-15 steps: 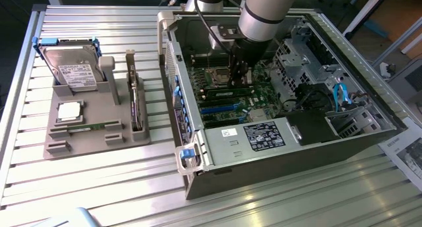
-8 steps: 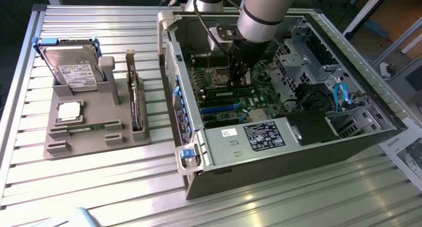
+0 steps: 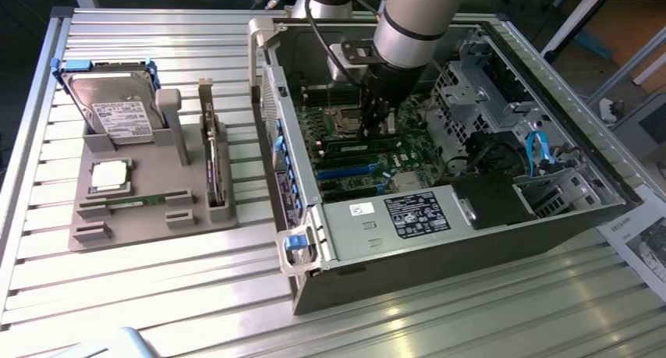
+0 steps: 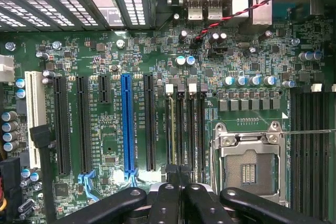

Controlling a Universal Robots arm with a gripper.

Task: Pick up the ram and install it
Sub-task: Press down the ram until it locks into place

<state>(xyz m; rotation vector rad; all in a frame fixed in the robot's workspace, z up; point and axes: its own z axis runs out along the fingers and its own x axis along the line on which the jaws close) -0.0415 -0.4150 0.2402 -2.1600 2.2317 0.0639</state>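
Gripper: the gripper (image 4: 181, 176) reaches down into the open computer case (image 3: 312, 249), its dark fingers (image 4: 165, 203) pressed together with no gap showing; in the exterior view it (image 3: 375, 128) hangs from the grey arm (image 3: 416, 23) just over the board.
Ram: the ram (image 4: 172, 129) shows as a thin pale edge running along one of the black memory slots (image 4: 194, 129), the slot closest to the expansion slots; its near end lies right under the fingertips (whether they pinch it or only touch it, I cannot tell).
Processor socket: the empty socket (image 4: 249, 169) with its metal frame sits just beside the memory slots, on the side away from the expansion slots.
Expansion slots: one blue slot (image 4: 127, 124) stands between black ones on the green motherboard (image 4: 105, 56).
Case interior: a labelled power supply (image 3: 416, 214) fills the near end, with a blue cable (image 3: 538, 151) beside it.
Tray: a grey tray (image 3: 156, 221) rests on the slatted table (image 3: 156, 295), well apart from the case on the exterior view's left.
Tray contents: a second green stick (image 3: 136, 203) lies flat in its groove, a square silver chip (image 3: 109, 177) behind it, a dark card (image 3: 211, 159) on edge, and a hard drive (image 3: 115, 112) upright at the far end.
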